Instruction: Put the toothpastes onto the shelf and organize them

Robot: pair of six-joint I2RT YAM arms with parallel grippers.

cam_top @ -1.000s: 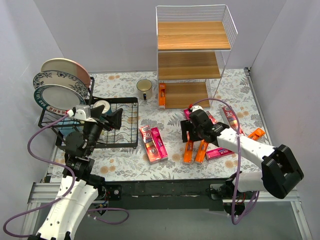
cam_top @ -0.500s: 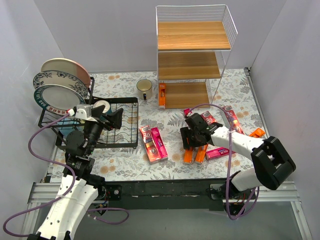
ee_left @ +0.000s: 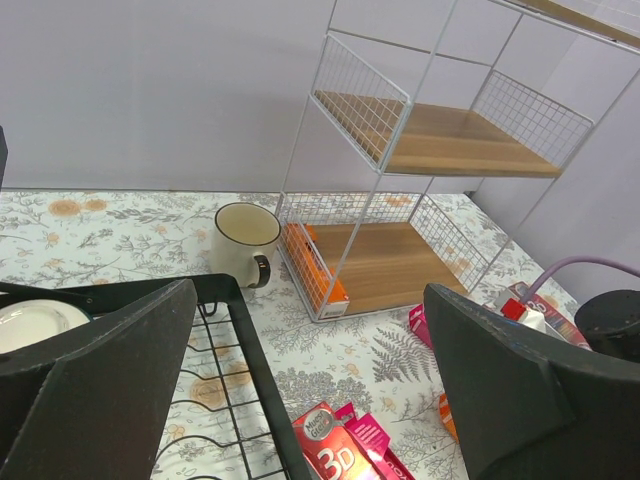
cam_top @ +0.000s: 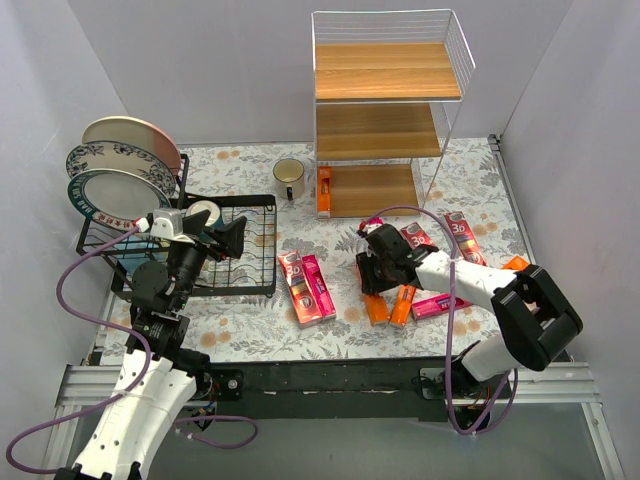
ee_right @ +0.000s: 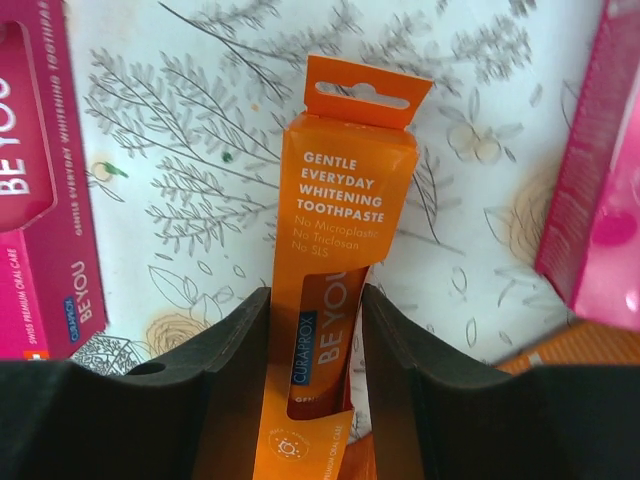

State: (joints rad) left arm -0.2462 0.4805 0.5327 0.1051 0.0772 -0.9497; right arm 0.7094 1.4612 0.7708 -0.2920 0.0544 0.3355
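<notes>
Right wrist: one orange carton (ee_right: 340,215) in right tool (ee_right: 315,298)

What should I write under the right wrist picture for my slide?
Right gripper pinching an orange toothpaste carton over the flowery tabletop.

Plain grey walls (cam_top: 200,70); floral-print tabletop (cam_top: 478,182); soft even light.

White-wire, wooden-board three-tier shelf (cam_top: 385,120) holds one orange carton (cam_top: 324,190) on its bottom board; slim orange toothpaste box (ee_right: 335,290) lies flat before it.
</notes>
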